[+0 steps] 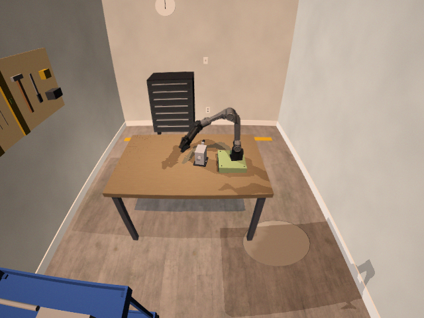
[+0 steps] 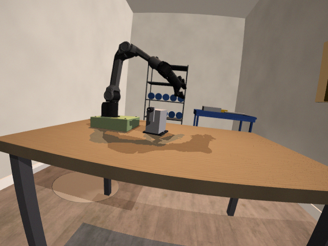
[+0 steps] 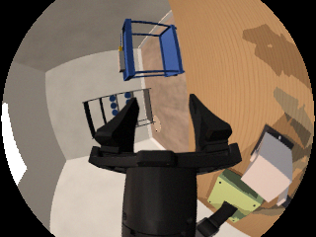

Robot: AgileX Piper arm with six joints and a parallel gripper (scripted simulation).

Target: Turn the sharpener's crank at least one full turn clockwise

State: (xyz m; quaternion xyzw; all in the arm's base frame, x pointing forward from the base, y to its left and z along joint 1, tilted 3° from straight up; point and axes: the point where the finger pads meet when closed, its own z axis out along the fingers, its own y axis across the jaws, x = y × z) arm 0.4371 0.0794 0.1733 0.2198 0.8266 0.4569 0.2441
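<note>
Still approach phase, judging by gap. Gripper (image 3: 162, 121) spread wide, holding nothing, hanging above and well apart from sharpener (image 2: 157, 121). Crank (image 2: 150, 115) off to 1 side below jaws. Best: descend, square jaws across handle, close, then sweep clockwise.

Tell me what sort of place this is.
Probably a small workshop: a pegboard with a hammer hangs on one wall, a black drawer cabinet stands at the back, and a blue workbench sits nearby.
</note>
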